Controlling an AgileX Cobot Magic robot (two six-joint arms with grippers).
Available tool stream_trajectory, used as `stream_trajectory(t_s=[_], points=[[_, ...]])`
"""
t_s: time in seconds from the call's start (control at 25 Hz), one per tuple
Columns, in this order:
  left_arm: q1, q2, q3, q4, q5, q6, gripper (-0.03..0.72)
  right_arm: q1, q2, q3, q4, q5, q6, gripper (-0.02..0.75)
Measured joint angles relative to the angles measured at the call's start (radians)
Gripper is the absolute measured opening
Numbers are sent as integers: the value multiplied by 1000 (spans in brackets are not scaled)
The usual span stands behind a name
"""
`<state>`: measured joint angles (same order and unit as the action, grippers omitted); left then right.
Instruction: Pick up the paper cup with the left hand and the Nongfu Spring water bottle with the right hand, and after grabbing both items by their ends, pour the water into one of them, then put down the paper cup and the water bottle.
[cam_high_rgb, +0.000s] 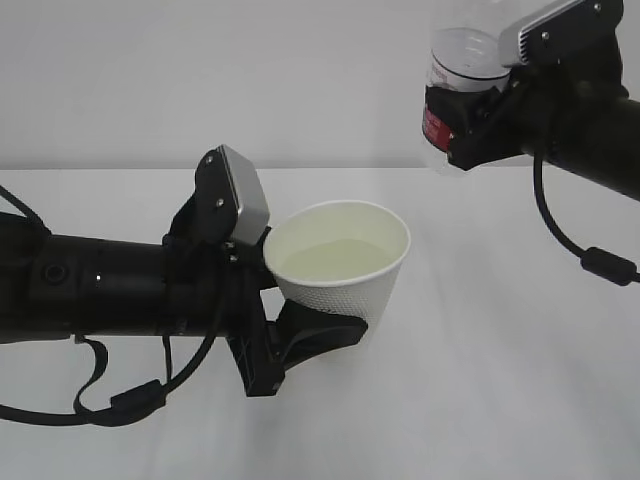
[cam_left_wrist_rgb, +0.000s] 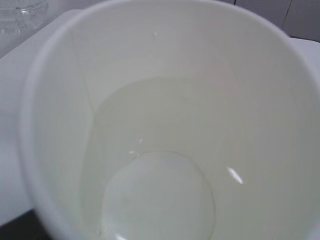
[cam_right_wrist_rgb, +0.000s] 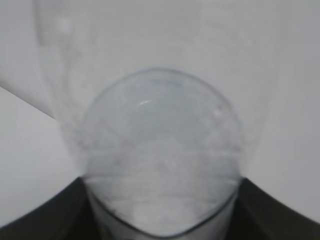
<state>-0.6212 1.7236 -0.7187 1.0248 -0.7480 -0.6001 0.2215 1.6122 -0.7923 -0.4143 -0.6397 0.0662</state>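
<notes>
Cup and bottle held above the desk.
Left end effector clamps the paper cup, holding water; right end effector clamps the Nongfu Spring water bottle, up and right of the cup.

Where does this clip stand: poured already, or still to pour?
Pouring looks done: the water sits in the paper cup. In hand: the left gripper holds the cup, the right gripper holds the bottle raised, off the cup. Left: set both on the table.
</notes>
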Motion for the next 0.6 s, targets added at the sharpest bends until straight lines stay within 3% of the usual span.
stream_trajectory(t_s=[0.6], points=[[0, 0, 0, -2, 0, 0, 498, 0, 0, 40, 332, 66, -66, 430]])
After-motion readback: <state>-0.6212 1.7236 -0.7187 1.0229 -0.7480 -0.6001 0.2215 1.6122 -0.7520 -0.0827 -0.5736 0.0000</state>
